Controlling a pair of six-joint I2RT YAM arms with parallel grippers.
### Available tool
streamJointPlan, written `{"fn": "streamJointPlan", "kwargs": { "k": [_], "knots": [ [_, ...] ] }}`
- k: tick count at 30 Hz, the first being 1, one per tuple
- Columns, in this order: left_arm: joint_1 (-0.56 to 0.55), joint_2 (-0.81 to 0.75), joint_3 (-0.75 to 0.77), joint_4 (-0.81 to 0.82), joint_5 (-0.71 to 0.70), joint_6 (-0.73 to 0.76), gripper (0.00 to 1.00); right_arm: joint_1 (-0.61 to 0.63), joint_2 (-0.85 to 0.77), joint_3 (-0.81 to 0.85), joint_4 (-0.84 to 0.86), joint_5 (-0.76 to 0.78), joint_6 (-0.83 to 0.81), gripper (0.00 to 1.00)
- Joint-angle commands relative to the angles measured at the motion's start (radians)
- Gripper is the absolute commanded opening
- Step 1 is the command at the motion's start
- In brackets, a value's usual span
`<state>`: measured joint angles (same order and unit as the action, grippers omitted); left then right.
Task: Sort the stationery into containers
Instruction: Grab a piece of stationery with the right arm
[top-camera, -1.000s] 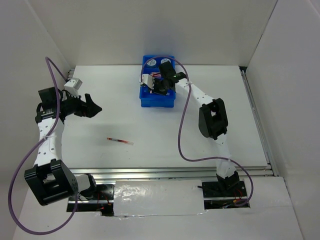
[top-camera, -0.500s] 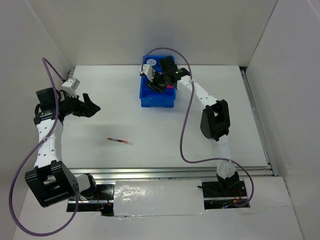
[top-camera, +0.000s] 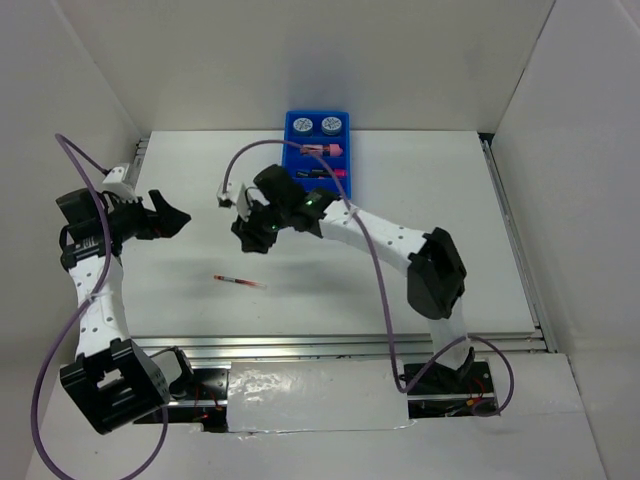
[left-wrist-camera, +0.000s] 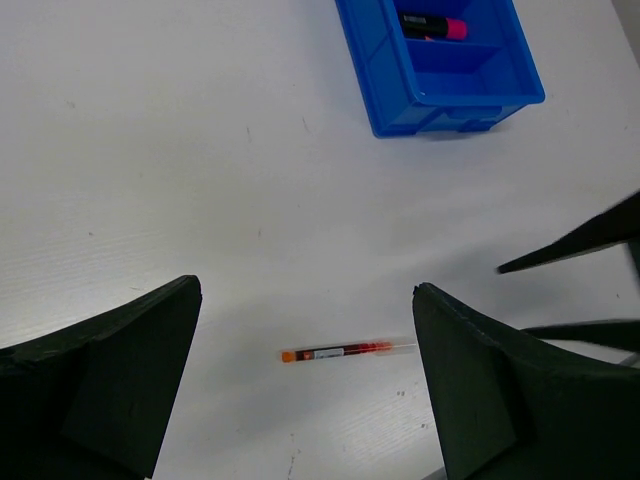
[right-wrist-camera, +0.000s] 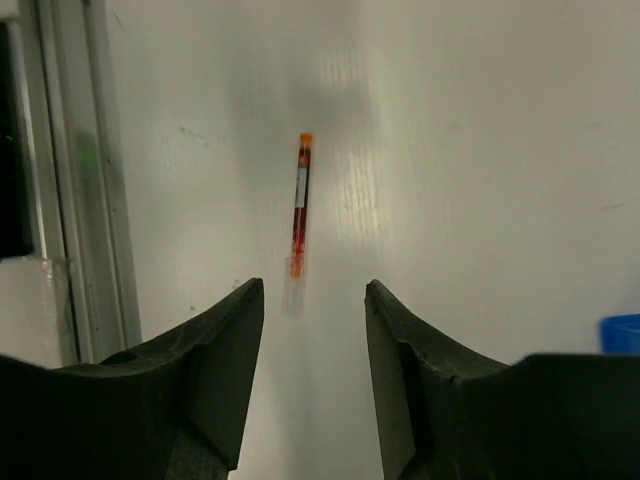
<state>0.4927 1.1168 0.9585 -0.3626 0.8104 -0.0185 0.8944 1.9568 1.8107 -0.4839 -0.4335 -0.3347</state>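
Now the step in hand looks to be the pick-up of the thin clear test tube of red liquid with an orange cap (right-wrist-camera: 299, 200), which is lying flat on the white bench (top-camera: 450, 200), well apart from the blue rectangular plastic tray with four compartments (left-wrist-camera: 455, 112), off its near-left corner.

The right pincer (right-wrist-camera: 312, 290) is hovering between that tray and the tube, its jaws standing apart with nothing in them. From its wrist view the tube is pointing lengthwise along the gap, just ahead of the fingertips and a touch to one side. To do this well, I would judge it should be sliding forward until the middle of the barrel sits between the fingers, centring sideways, then sinking until the tips are nearly touching the bench before closing. A tube this thin and round is likely to roll or slip out if the tips are closing too high.

The right arm (top-camera: 380, 235) is stretching leftward past the near side of the tray, its wrist tipping downward. The left arm (top-camera: 95, 290) is standing folded, well to the left of the tray, its left pincer (left-wrist-camera: 307, 290) gaping wide, empty and looking down over the tube.
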Motion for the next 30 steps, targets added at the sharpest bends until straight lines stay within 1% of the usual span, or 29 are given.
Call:
{"fn": "streamJointPlan", "kwargs": {
  "k": [1,5,11,17,25,27,30],
  "knots": [
    [0.015,-0.025,0.003,0.022,0.036,-0.04,0.99,0.035,0.091,-0.033,0.039,0.096,0.068,0.53],
    [0.021,-0.044,-0.014,0.03,0.038,-0.047,0.99,0.081,0.194,0.027,0.031,0.148,0.08,0.56],
    [0.023,-0.037,0.002,0.021,0.038,-0.046,0.99,0.118,0.28,0.071,0.021,0.176,0.065,0.56],
    [0.027,-0.023,0.011,0.021,0.036,-0.044,0.99,0.146,0.32,0.064,0.034,0.212,0.046,0.54],
    [0.029,-0.015,0.031,0.011,0.041,-0.035,0.99,0.161,0.393,0.133,0.013,0.245,0.056,0.53],
    [0.029,-0.018,0.037,0.005,0.039,-0.028,0.99,0.161,0.409,0.144,0.005,0.243,0.056,0.52],
    [0.029,-0.017,0.046,-0.004,0.041,-0.02,0.99,0.163,0.416,0.15,-0.008,0.236,0.057,0.48]
  ]
}}
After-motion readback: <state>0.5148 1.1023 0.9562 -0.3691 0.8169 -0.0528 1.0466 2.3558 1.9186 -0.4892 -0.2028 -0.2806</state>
